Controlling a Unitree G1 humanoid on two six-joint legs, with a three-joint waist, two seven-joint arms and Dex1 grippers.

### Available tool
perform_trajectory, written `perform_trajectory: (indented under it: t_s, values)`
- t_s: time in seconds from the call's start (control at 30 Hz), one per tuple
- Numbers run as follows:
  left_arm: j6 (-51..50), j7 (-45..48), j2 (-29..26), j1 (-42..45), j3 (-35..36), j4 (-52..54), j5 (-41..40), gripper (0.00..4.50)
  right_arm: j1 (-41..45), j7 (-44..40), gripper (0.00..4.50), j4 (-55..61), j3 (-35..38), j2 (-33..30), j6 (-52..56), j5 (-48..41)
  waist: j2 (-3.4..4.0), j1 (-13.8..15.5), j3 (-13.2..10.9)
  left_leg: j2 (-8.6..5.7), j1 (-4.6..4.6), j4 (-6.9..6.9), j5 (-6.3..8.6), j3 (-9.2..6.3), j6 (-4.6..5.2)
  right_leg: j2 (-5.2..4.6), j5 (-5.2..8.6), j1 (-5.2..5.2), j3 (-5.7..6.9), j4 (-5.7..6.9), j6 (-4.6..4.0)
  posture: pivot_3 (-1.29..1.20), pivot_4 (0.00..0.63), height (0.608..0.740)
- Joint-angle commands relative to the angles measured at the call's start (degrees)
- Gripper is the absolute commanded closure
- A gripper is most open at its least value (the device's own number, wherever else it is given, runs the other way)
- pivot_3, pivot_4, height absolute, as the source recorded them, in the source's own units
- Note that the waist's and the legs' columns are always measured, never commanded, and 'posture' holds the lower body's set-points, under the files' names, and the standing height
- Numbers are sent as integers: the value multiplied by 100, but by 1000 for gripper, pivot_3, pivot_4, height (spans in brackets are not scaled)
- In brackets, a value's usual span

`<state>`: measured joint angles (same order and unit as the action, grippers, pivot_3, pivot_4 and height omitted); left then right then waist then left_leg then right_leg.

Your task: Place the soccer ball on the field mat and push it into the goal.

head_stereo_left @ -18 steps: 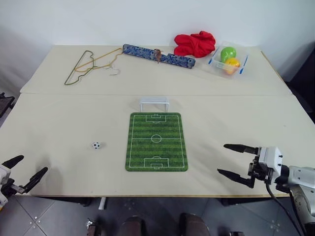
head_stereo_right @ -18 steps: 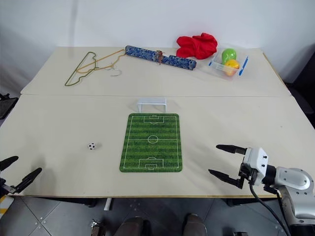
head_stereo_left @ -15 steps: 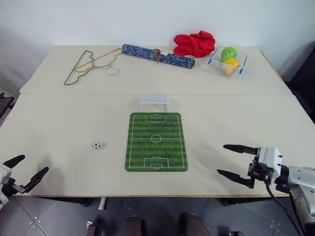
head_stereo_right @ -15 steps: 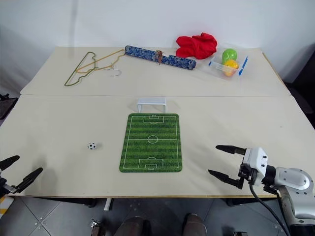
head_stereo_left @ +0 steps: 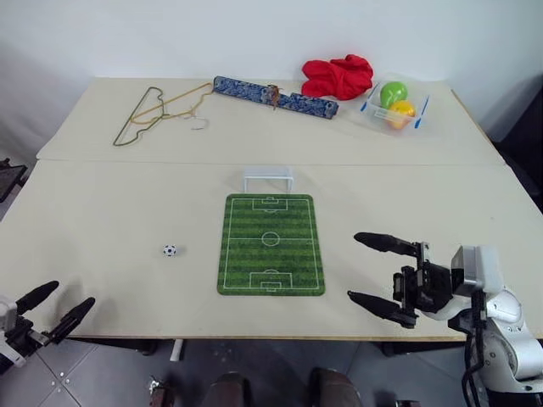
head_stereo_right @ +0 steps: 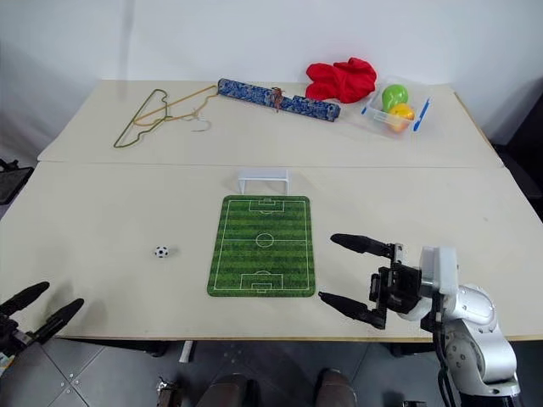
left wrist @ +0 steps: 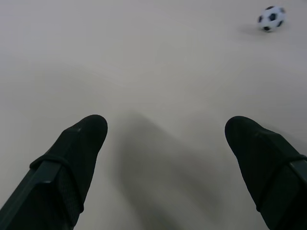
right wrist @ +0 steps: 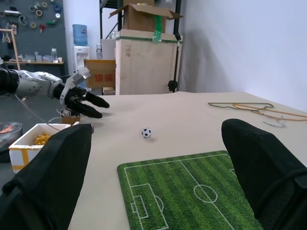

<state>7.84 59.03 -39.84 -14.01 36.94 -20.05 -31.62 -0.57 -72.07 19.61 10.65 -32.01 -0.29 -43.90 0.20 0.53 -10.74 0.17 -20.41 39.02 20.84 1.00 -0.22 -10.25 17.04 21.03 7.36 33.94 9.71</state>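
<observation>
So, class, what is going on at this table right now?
A two-armed robot is set up to play tabletop soccer, but nothing is held yet. The soccer ball lies on the bare table, left of the field mat. The goal stands at the mat's far end. The left gripper hovers open at the near edge, and the right gripper is open beside the mat.
</observation>
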Motion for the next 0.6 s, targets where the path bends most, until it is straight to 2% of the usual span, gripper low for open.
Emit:
perform_trajectory:
  t_s: [0.03, 0.23, 0.37, 0.6]
  values:
    - [-429, 124, 42, 51, -167, 882, -368, 6, 13, -188, 0, -136, 199, -40, -293, 81, -5, 10, 3, 1, 1, 1, 0, -1, 0, 0, 0, 0, 0, 2, 0, 0, 150, 740]
    - [-805, -233, 159, 745, -722, 1502, -227, 6, -225, -702, 0, -706, 323, -41, -699, 190, -4, 57, 3, 0, 5, 2, 0, 1, 0, 1, 0, -2, -3, 4, 0, 0, 150, 740]
    - [-965, -486, 265, 1453, -1191, 1097, 57, 6, -369, -1050, 0, -1091, 351, -11, -928, 141, -4, 69, 3, -3, 7, 2, -1, 4, 0, 1, 0, -4, -4, 4, 0, 0, 150, 740]
    - [-780, -383, 399, 2018, -1825, 389, 561, 6, -546, -1222, 0, -1335, 382, 152, -1283, 175, -3, 18, 3, 0, 10, 2, -2, 9, -2, 7, 0, -3, -6, 7, 0, 0, 150, 740]
